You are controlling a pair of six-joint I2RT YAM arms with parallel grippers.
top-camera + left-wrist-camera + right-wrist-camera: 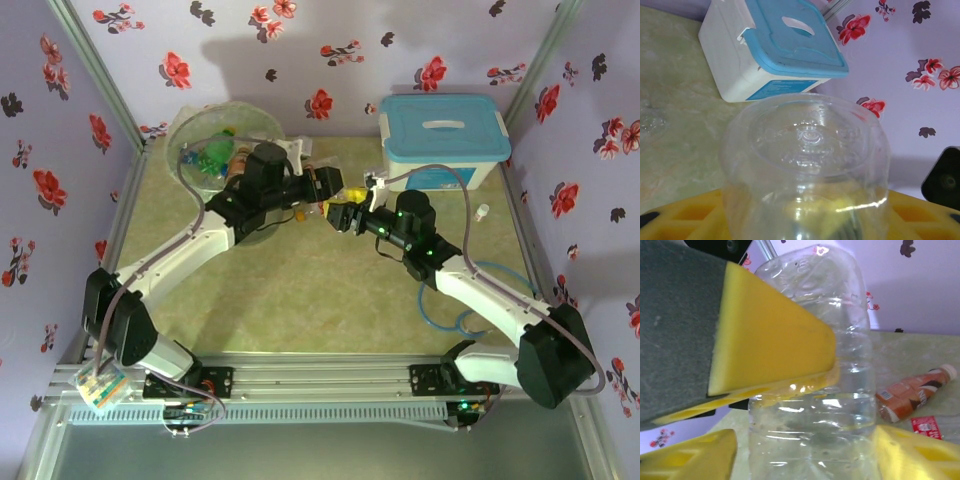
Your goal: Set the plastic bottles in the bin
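Handover, by the look of it: clear bottle (830, 390) is up off the bench (300, 290) at centre, both tools on it. Left tool (328, 188) is closing on it. One yellow pad (770, 340) lies flat across the body in right wrist view, and left wrist cam has the bottle sitting between its fingers. Right tool (345, 215) flanks the lower body w/ pads either side; can't tell if gripping or slack. Reason imo: bin (240, 108) sits at 11 o'clock, left arm's side, so left takes it for the drop. Bin holds a green bottle (213, 152) + others. Orange-brown bottle (912, 397) lies on bench at 3 o'clock of the clear one in right wrist view, not yet binned. Box (440, 140) at 1 o'clock isn't the target.
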